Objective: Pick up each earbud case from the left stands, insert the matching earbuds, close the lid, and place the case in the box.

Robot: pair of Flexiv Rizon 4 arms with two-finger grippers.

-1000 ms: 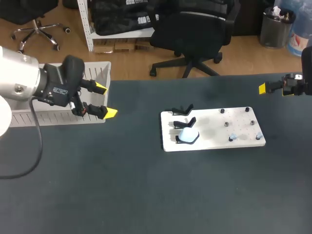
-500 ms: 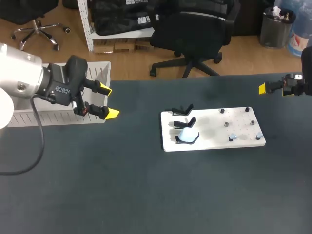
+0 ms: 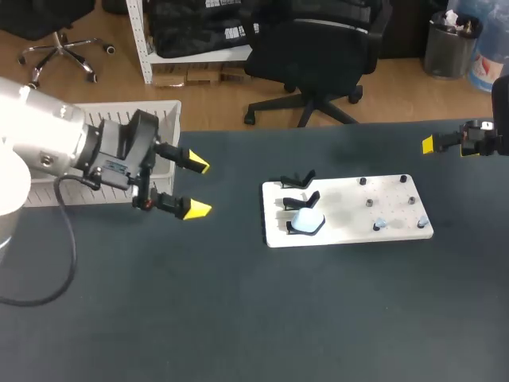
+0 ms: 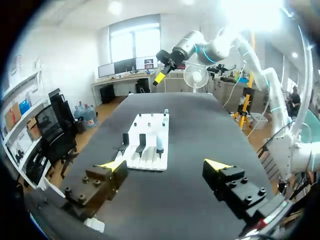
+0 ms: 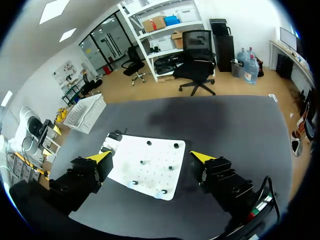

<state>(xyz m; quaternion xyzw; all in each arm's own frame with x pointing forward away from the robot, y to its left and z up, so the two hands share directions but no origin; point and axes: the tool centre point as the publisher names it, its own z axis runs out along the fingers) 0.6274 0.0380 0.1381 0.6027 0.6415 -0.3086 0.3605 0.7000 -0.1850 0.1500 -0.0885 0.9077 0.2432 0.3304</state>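
Note:
A pale blue earbud case (image 3: pixel 305 221) rests on the nearest black stand at the left end of the white board (image 3: pixel 350 213); two more black stands (image 3: pixel 298 180) behind it are bare. Small earbuds (image 3: pixel 380 225) sit by the pegs at the board's right end. My left gripper (image 3: pixel 196 188) hangs open over the dark table, well left of the board, holding nothing. In the left wrist view the left gripper (image 4: pixel 165 165) faces the board (image 4: pixel 149 150) and case (image 4: pixel 160 145) ahead. My right gripper (image 3: pixel 433 144) hovers open beyond the board's far right corner; in its own view the right gripper (image 5: pixel 151 156) looks down on the board (image 5: pixel 145 172).
The white slatted box (image 3: pixel 163 114) stands at the table's far left edge, behind my left arm, and shows as the box (image 5: pixel 85 111) in the right wrist view. Dark tabletop (image 3: pixel 238 302) stretches in front of the board.
My left gripper has moved right and a little toward the front, away from the box and closer to the board. The right arm has stayed still.

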